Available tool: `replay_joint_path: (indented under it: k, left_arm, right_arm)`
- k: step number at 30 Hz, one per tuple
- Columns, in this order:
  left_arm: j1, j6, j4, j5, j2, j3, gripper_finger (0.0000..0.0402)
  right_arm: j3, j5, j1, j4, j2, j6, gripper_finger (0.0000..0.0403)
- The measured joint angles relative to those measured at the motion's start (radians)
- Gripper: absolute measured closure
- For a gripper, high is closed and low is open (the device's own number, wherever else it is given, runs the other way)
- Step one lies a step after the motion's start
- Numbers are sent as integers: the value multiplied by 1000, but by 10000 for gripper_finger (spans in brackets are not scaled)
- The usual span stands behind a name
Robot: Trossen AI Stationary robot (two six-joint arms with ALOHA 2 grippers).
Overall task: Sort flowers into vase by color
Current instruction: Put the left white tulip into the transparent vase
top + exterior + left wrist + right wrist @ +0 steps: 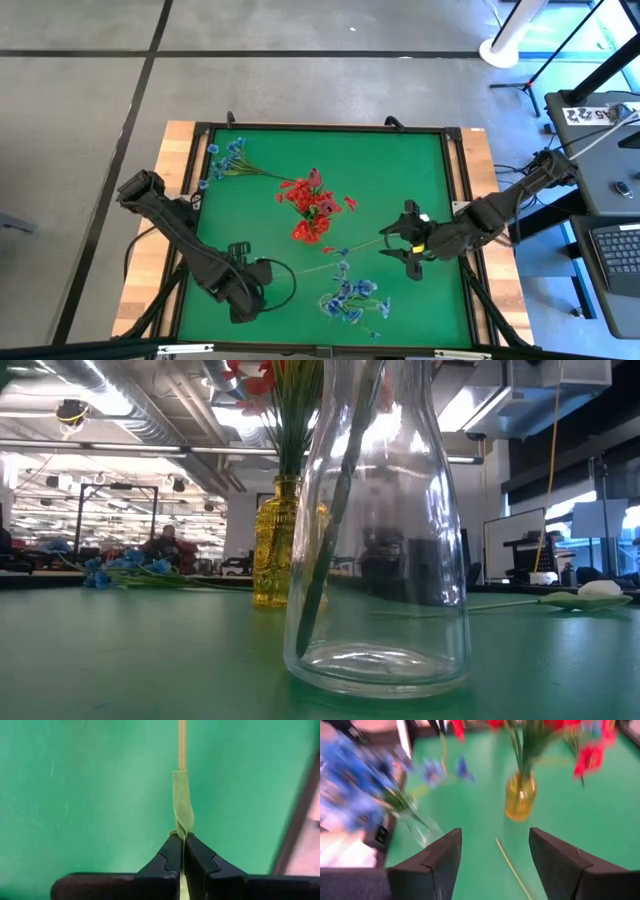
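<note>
High: left gripper (262, 272) near desk (420, 160) front, right gripper (402, 243) above a stem. Low: red flowers (262, 380) in yellow vase (277, 540). L wrist: jaws clenched on stem (182, 810). R wrist: jaws released.

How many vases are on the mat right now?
2: a yellow vase holding red flowers mid-mat, and a clear glass vase with blue flowers near the front; others may be hidden.

The desk (420, 160) is covered in green with a pale wooden rim. Red blossoms (312, 205) fill an amber-yellow glass vase (277, 545); blue blossoms (350, 296) stand in a clear glass vase (380, 540). Another blue spray (225, 158) lies at ten o'clock. Black fingers (172, 857) pinch a pale green stem (182, 810).
</note>
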Motion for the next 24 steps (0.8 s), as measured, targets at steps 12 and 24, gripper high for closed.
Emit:
replay_joint_path:
  k: [12,24]
  left_arm:
    - [79,78,-8,-37,-1,230,401]
    - [151,51,-80,-17,-3,337,401]
  right_arm:
    - [144,-61,0,365,48,-453,173]
    - [445,13,0,331,367,-807,173]
